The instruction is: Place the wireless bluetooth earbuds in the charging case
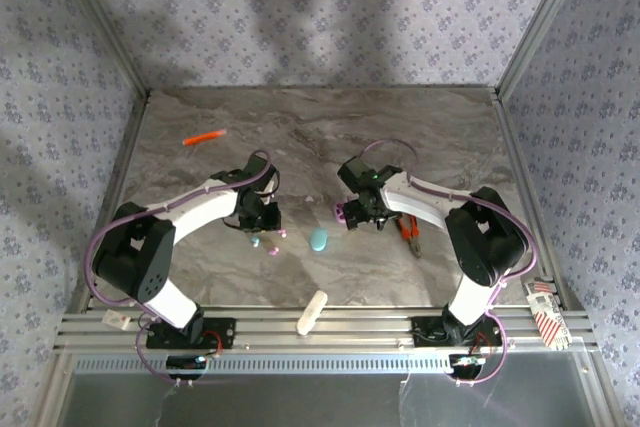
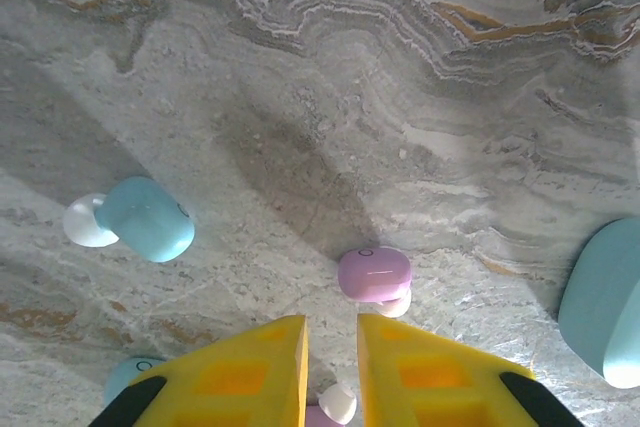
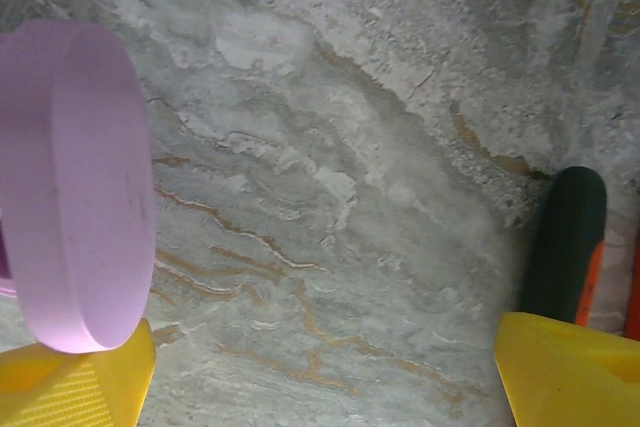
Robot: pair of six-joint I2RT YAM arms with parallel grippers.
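My left gripper [image 2: 330, 325] hangs just over the marble, its yellow fingers a narrow gap apart. A pink earbud [image 2: 340, 404] shows low in that gap; contact is unclear. Another pink earbud [image 2: 374, 274] lies just beyond the fingertips. A teal earbud [image 2: 148, 217] lies to the left and a second one [image 2: 128, 377] beside the left finger. The shut teal case [image 2: 605, 302] is at the right edge, and at mid-table [image 1: 318, 239] from above. My right gripper [image 3: 320, 347] stands wide open. The pink case [image 3: 70, 187] lies open, its raised lid by the gripper's left finger.
Pliers with black and orange handles [image 1: 410, 234] lie right of the right gripper, their handle [image 3: 565, 237] close to its right finger. An orange marker [image 1: 205, 136] lies at the back left. A cream stick [image 1: 312, 312] rests on the front rail.
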